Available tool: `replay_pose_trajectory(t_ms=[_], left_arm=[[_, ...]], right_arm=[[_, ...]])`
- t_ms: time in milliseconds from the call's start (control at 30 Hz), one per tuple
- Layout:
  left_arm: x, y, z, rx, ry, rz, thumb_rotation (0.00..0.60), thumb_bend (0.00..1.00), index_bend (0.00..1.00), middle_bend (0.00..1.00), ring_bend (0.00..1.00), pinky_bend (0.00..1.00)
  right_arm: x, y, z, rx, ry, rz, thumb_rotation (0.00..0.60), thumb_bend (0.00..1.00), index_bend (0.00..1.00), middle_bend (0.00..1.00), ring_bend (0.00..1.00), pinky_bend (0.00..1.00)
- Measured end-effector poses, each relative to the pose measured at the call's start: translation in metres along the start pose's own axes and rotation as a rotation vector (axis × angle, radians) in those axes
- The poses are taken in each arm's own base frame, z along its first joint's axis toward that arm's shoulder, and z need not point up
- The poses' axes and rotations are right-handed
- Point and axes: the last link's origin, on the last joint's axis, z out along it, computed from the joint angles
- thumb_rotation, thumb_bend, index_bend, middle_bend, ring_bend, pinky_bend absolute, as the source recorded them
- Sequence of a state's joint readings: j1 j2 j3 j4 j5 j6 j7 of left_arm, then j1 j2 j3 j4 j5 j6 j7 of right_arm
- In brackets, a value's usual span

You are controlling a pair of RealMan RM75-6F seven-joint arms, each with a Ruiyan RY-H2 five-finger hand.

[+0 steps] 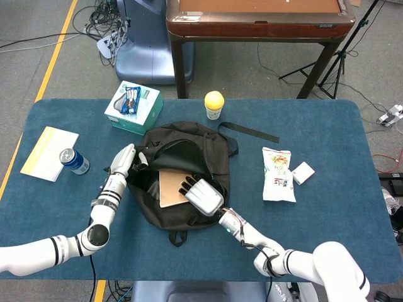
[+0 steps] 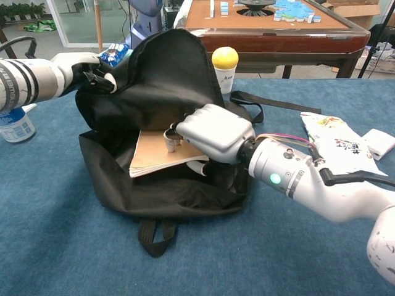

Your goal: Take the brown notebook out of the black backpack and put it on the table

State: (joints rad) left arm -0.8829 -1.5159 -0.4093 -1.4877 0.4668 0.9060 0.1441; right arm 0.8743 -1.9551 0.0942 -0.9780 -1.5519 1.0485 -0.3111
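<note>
The black backpack lies open in the middle of the blue table. My left hand holds its upper flap up by the left edge, and this left hand also shows in the chest view. The brown notebook sticks out of the opening, tilted, with its near edge lifted off the bag's lining. My right hand grips the right side of the notebook, fingers on the cover and thumb underneath. That right hand hides the notebook's right part.
A green tissue box with a snack on top and a cup topped by a yellow ball stand behind the bag. A blue can and a yellow-white booklet lie left. A snack bag and a small white box lie right.
</note>
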Motion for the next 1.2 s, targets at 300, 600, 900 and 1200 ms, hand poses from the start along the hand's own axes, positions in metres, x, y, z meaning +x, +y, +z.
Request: replay_pose_trajectory(t_ms=[300,600,900,1200], left_arm=[[0.006,0.0,0.0,0.0,0.014,-0.01,0.6,0.82,0.66,0.52,0.39,0.18],[0.008,-0.004,-0.002,0.008,0.009,-0.015,0.6,0.82,0.65,0.52,0.39,0.18],[0.003,-0.006,-0.013,-0.011,-0.019,0.001,0.6,0.81,0.65,0.52,0.39,0.18],[-0.007,-0.005,-0.026,-0.053,-0.049,0.05,0.6,0.75,0.61,0.5,0.39,0.18]], right_arm=[[0.006,0.007,0.004,-0.005,0.06,-0.003,0.6,0.61,0.72,0.49,0.35,0.36],[0.03,0.018,-0.015,-0.004,0.163,0.058,0.6,0.61,0.8,0.53,0.42,0.41],[0.076,0.031,-0.054,0.007,0.278,0.111,0.6,0.61,0.87,0.6,0.51,0.45],[0.137,0.054,-0.11,-0.032,0.367,0.173,0.6,0.61,0.87,0.61,0.52,0.45]])
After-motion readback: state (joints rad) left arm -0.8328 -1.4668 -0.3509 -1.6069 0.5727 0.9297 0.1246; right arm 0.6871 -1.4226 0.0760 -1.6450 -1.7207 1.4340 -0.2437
